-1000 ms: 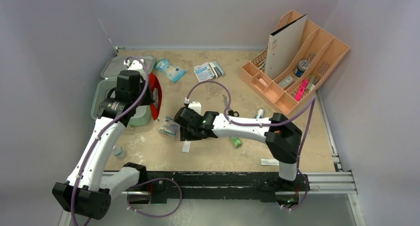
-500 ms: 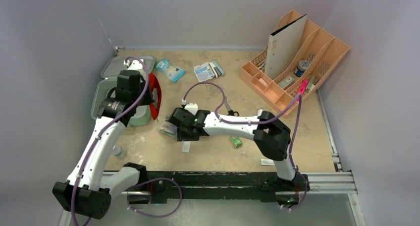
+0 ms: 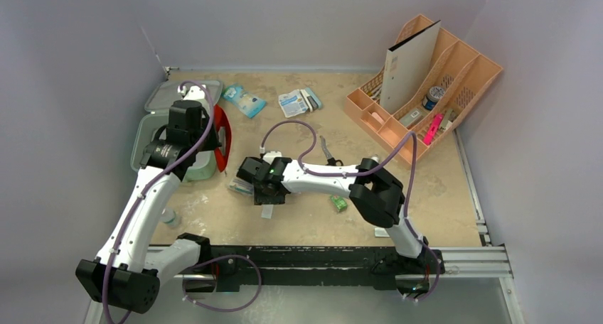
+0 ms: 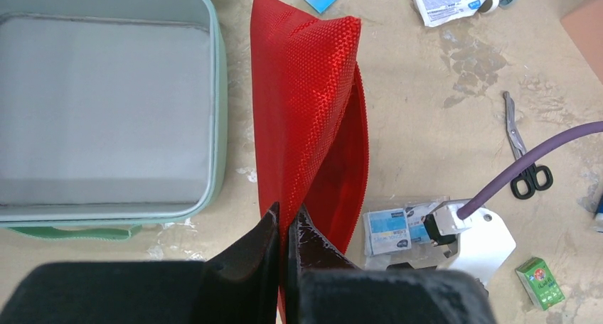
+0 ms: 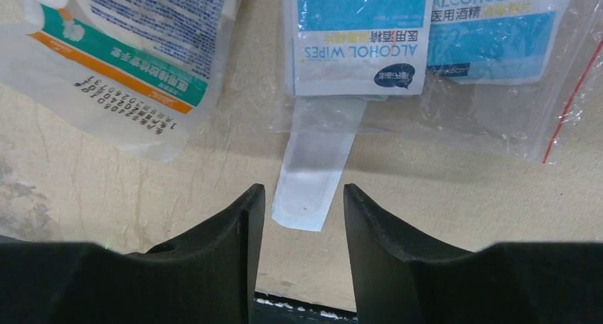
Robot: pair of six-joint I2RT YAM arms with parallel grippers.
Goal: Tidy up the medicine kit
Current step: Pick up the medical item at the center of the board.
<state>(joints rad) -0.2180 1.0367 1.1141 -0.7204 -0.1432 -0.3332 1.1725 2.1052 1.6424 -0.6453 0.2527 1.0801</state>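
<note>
Tan desk [image 3: 427,189], grey walls all round. Your medicine kit [image 4: 107,111] sits open at the far-left corner with its cavity facing up. The lid is laid back toward the far edge, so the two halves run near-to-far along the left edge. Your left gripper [image 4: 284,221] is clenched on the red pouch [image 4: 313,111], just right of the kit. Your right gripper [image 5: 302,192] is parted and holds nothing; a white strip [image 5: 313,175] shows between its fingers, below the alcohol wipes [image 5: 363,33]. Since a second ago the right arm has slid left, elbow folding in. The left arm hasn't budged.
</note>
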